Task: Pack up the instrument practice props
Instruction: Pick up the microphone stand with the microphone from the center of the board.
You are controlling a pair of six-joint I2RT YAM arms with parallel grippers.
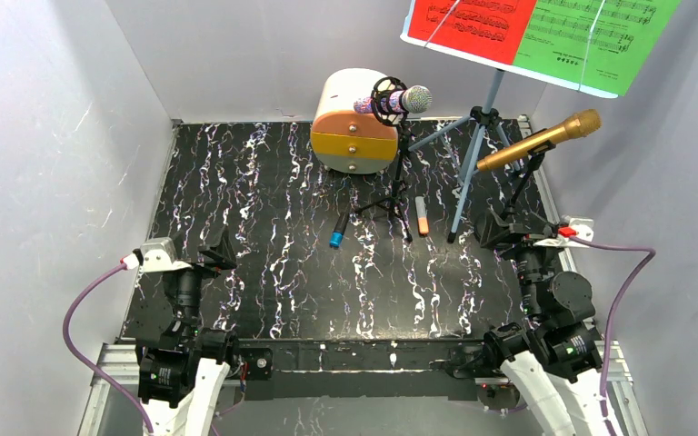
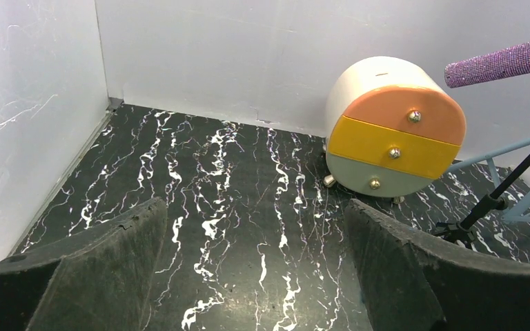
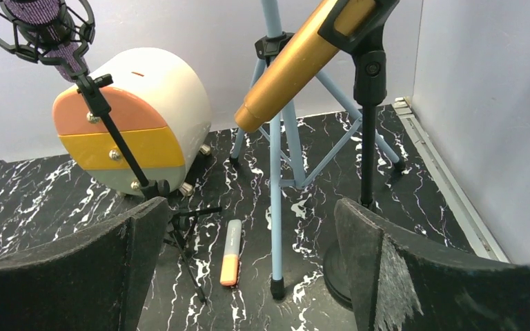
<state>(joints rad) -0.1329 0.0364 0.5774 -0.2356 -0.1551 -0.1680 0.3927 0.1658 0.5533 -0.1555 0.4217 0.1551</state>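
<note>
Practice gear stands at the far right of the desk point(image 1: 264, 236).
We see the left pincer point(image 2: 255, 207) and right pincer point(image 3: 248, 207) spread wide, holding nothing; the purple microphone point(image 1: 398, 100) and gold microphone point(image 1: 541, 139) rest on black stands point(image 3: 367, 145), flanking the pale-blue tripod point(image 3: 276, 200) with red and green music sheets point(image 1: 473, 23).

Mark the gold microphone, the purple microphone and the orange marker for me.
gold microphone point(image 1: 545, 137), top view, middle of its body.
purple microphone point(image 1: 415, 97), top view, its silver head.
orange marker point(image 3: 231, 252), right wrist view, middle of its barrel.
</note>
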